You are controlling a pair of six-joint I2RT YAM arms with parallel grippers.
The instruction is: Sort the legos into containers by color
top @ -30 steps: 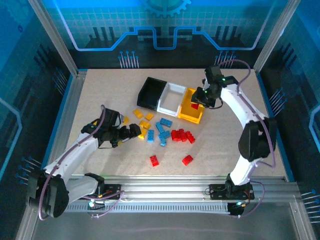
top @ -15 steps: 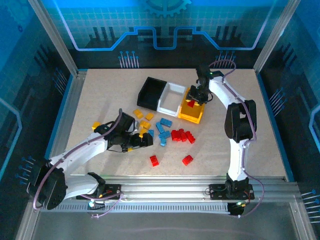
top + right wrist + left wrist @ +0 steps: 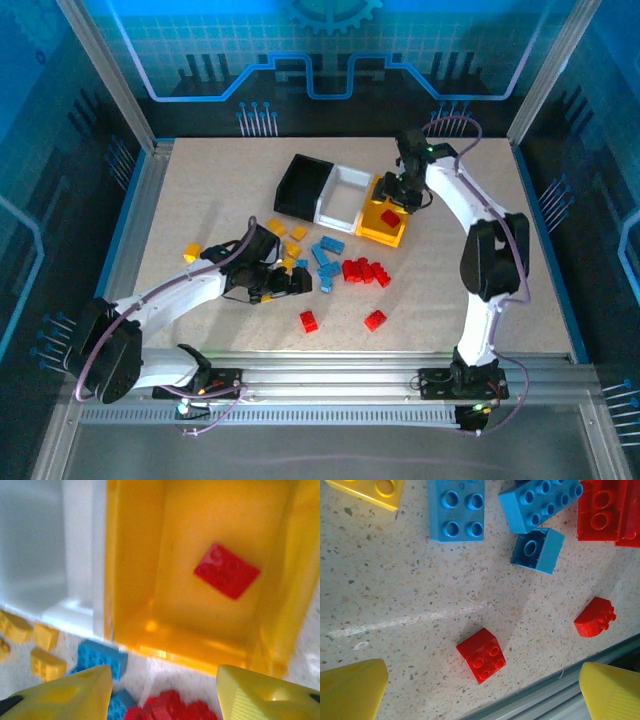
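Note:
My right gripper (image 3: pixel 398 200) hangs open over the yellow-orange container (image 3: pixel 378 238). A flat red lego (image 3: pixel 227 571) lies loose on the floor of that container (image 3: pixel 135 555), apart from my fingertips (image 3: pixel 65 695). Beside it stand the white container (image 3: pixel 343 197) and the black container (image 3: pixel 303 187). My left gripper (image 3: pixel 298 283) is low over the table and wide open, with a small red lego (image 3: pixel 481 655) on the table near it. Blue legos (image 3: pixel 325 255), a red cluster (image 3: pixel 365 270) and yellow legos (image 3: pixel 285 237) lie mid-table.
Two red bricks (image 3: pixel 309 321) (image 3: pixel 375 320) lie apart near the front edge, one yellow brick (image 3: pixel 192 250) far left. The metal front rail (image 3: pixel 555 700) runs just past the left gripper. Blue bricks (image 3: pixel 456 510) and a rounded red piece (image 3: pixel 594 623) sit close by.
My right gripper has opened and the red lego now lies in the yellow-orange container. My left arm has reached right, toward the bricks near the front.

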